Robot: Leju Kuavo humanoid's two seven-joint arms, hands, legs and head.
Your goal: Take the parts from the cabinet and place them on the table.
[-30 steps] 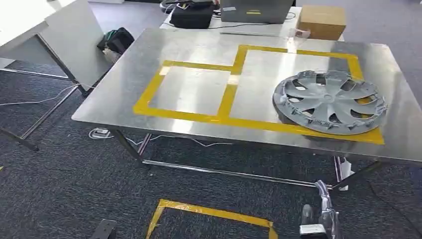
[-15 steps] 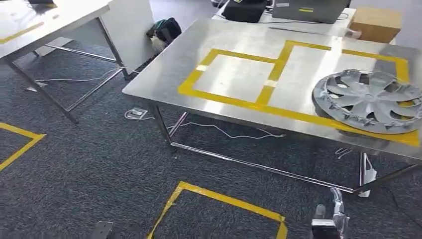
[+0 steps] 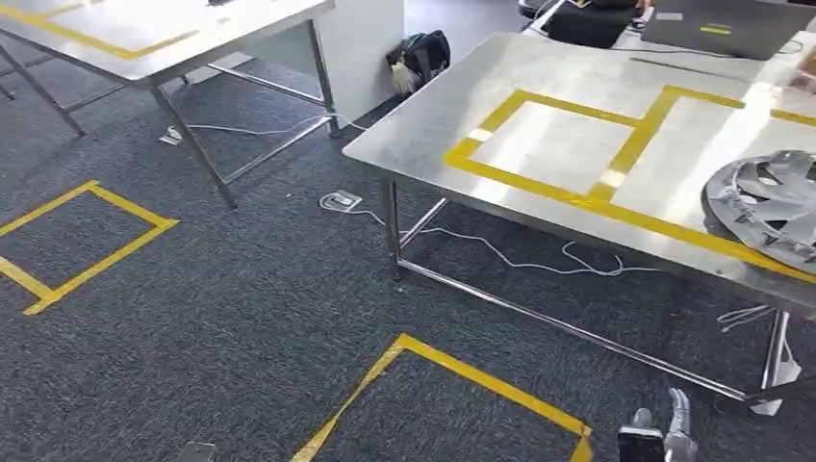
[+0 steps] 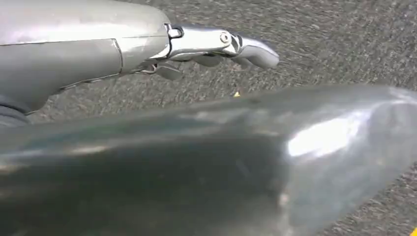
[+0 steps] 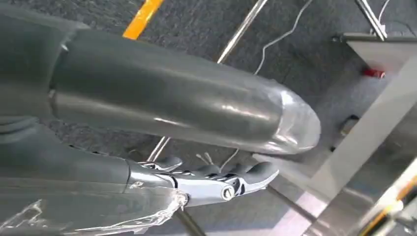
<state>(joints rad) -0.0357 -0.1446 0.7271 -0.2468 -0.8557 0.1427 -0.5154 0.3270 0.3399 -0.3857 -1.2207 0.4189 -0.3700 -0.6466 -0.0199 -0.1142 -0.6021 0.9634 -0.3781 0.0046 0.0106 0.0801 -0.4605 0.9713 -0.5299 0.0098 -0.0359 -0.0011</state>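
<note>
One part, the hubcap [image 3: 770, 207], already lies on the worktop [image 3: 539, 144] at about three o'clock in my head view, partly cut by the frame edge, resting across the yellow tape [image 3: 616, 207] of the nearer marked box. I judge that this delivery is done and that I am on the leg between deliveries, facing away from the worktop toward the carpet [image 3: 221, 318]; the cabinet is nowhere I can see.

My right hand [image 3: 664, 438] hangs low at about five o'clock, near the worktop's leg and well apart from the hubcap, below the worktop's level. In its wrist view my right hand [image 5: 216, 179] holds nothing, its fingers loosely bent and apart. My left hand [image 4: 216, 46] hangs over bare carpet, also holding nothing, fingers slack and slightly curled.

The next move, as I judge it, calls for finding the cabinet before either arm lifts. A second worktop [image 3: 164, 34] stands at about eleven o'clock, and a cable [image 3: 500, 250] trails on the carpet under the near worktop, which my feet should avoid.
</note>
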